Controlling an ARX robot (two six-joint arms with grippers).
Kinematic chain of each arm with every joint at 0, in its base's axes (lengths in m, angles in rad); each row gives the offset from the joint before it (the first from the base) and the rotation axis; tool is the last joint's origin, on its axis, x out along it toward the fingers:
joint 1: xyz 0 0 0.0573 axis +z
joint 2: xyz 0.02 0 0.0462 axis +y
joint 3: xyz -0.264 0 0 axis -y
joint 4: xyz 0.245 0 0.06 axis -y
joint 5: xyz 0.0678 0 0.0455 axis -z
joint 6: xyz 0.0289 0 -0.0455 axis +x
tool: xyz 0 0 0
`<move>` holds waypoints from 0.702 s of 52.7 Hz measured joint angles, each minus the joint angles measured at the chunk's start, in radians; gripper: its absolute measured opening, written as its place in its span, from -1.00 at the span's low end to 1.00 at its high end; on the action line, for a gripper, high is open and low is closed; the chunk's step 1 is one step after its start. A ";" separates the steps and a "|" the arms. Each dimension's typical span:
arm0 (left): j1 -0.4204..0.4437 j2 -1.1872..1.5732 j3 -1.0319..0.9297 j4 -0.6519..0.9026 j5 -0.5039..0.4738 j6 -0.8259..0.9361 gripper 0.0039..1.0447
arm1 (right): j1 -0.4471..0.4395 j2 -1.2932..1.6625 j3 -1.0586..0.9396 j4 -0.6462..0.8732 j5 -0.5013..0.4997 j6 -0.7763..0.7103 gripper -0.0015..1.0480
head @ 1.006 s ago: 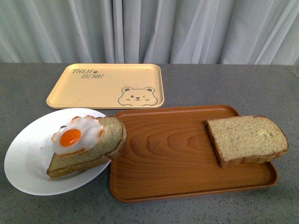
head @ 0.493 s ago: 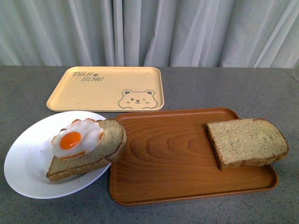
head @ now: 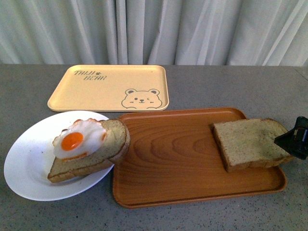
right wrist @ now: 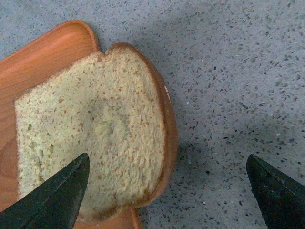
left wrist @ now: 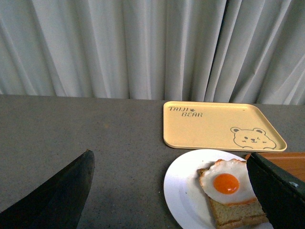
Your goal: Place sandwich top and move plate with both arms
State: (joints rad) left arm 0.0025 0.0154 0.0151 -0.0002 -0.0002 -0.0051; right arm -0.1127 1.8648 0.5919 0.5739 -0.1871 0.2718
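Note:
The sandwich top point(head: 252, 143) lies flat on the right end of the brown wood-grain tray point(head: 178, 168), its crust reaching past the tray's rim. My right gripper point(head: 294, 138) shows at the right edge of the front view, beside that slice. In the right wrist view the right gripper point(right wrist: 167, 160) is open above the sandwich top point(right wrist: 90, 138), straddling its crust edge and holding nothing. The white plate point(head: 24, 163) at the left carries a bread slice point(head: 103, 149) with a fried egg point(head: 79, 139). My left gripper point(left wrist: 170, 157) hangs open in front of the plate point(left wrist: 183, 191), empty.
A yellow bear-print tray point(head: 108, 89) sits behind the plate and the wood tray. The egg-topped slice leans over the wood tray's left rim. Grey speckled tabletop point(right wrist: 238, 95) lies right of the wood tray, and a white curtain closes the back.
My right gripper has come into the front view at the right edge, next to the sandwich top. The bread, plate and trays stay where they were.

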 joint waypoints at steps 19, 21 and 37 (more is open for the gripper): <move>0.000 0.000 0.000 0.000 0.000 0.000 0.83 | 0.040 0.037 0.010 0.034 -0.015 0.082 -0.10; 0.000 0.000 0.000 0.000 0.000 0.000 0.83 | 0.042 0.020 0.003 0.033 -0.021 0.087 -0.27; 0.000 0.000 0.000 0.000 0.000 0.000 0.83 | 0.167 -0.239 0.028 -0.055 -0.046 0.163 -0.96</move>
State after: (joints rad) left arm 0.0025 0.0154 0.0151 -0.0002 -0.0002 -0.0051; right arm 0.0544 1.6260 0.6197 0.5194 -0.2329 0.4351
